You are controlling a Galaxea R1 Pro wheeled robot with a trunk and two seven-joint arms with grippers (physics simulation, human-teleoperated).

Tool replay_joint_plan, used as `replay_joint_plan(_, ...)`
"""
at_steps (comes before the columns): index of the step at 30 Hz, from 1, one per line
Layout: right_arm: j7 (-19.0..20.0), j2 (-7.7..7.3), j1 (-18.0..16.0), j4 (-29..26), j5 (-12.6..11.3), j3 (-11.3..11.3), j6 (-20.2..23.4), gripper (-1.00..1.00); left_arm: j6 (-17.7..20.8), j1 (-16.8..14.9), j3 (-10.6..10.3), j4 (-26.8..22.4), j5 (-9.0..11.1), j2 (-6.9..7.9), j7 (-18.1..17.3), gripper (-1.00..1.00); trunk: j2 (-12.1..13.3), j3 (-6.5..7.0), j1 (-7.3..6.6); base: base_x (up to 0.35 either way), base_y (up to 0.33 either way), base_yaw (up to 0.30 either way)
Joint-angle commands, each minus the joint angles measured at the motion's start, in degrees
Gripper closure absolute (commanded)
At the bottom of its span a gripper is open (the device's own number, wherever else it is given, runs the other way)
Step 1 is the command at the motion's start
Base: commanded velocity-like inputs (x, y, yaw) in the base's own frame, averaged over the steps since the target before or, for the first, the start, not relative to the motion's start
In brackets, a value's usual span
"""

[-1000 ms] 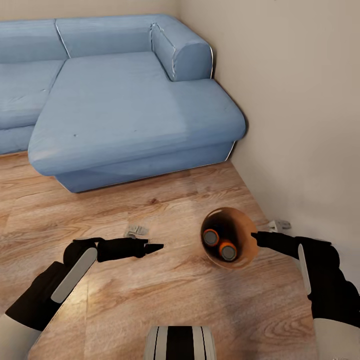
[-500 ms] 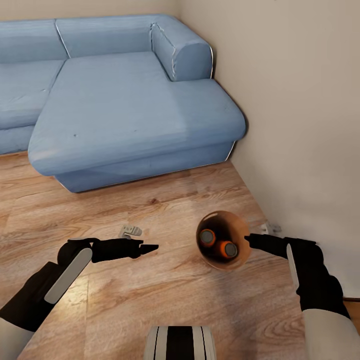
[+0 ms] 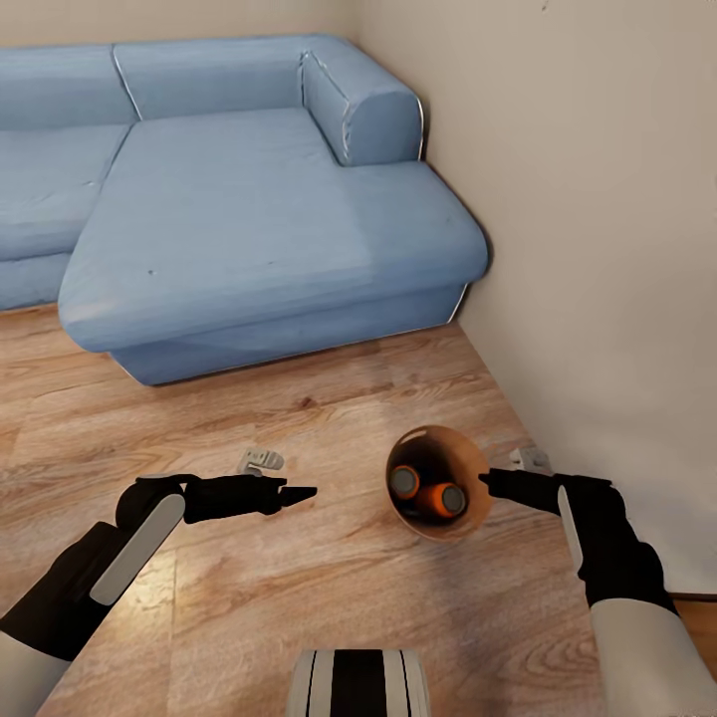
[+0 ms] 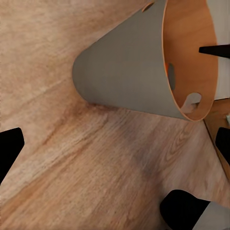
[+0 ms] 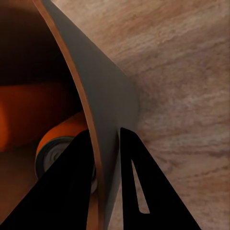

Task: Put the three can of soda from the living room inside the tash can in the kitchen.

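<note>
A large blue fabric corner sofa [image 3: 249, 199] is seen against the beige wall [image 3: 597, 199], standing on the light wood plank floor [image 3: 299, 597]. Near the wall, the small round copper-brown bin [image 3: 468, 518] is held tilted above the floor, with two orange soda cans [image 3: 423, 490] seen lying inside it. The bin's thin rim is pinched between the nearly closed fingers of the right gripper [image 5: 106, 158], one finger inside and one outside. The left gripper [image 3: 294, 492] is held apart from the bin, with nothing seen between its fingers; its opening cannot be judged.
</note>
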Motion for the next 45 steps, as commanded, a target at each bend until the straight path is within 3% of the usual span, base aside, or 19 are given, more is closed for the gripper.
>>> replay_joint_plan(1, 0.30, 0.04, 0.00, 0.01, -1.90, -0.06, -0.44, 1.00, -0.02, -0.04, -0.04, 0.07, 0.01, -0.02, -0.01, -1.00, 0.00, -0.01, 0.45, 0.000, 0.000, 0.000)
replay_joint_plan(9, -1.03, 0.05, -0.03, 2.93, -2.06, 0.01, -3.00, 1.00, -0.03, -0.04, -0.04, 0.28, 0.06, -0.09, -0.01, -1.00, 0.00, -0.01, 0.45, 0.000, 0.000, 0.000)
replay_joint_plan(10, -1.28, 0.05, -0.03, 3.01, -2.09, 0.02, -3.11, -1.00, -0.03, -0.04, -0.04, 0.30, 0.05, -0.10, -0.01, -1.00, 0.00, -0.01, 0.45, 0.000, 0.000, 0.000)
replay_joint_plan(31, -1.57, 0.01, 0.02, 1.67, -1.95, 0.10, -3.29, -1.00, -0.56, -0.04, -0.04, 0.51, 0.10, -0.14, -0.10, -1.00, 0.00, -0.01, 0.45, 0.000, 0.000, 0.000)
replay_joint_plan(36, -1.52, 0.03, 0.05, -7.05, -1.50, 0.36, -1.78, -1.00, -0.56, -0.04, -0.04, 0.50, 0.17, -0.19, -0.13, -1.00, 0.00, -0.01, 0.45, 0.000, 0.000, 0.000)
replay_joint_plan(42, -0.70, -0.62, 0.11, -14.80, -1.59, 0.35, 4.92, -1.00, -0.48, -0.04, 0.05, 0.50, 0.42, -0.36, -0.18, -1.00, 0.00, -0.01, 0.45, 0.000, 0.000, 0.000)
replay_joint_plan(45, 0.45, -0.78, 0.26, -18.21, -1.56, 0.30, 8.40, -1.00, -0.52, -0.04, 0.11, 0.50, 1.96, -0.49, -0.20, -1.00, 0.00, -0.01, 0.45, 0.000, 0.000, 0.000)
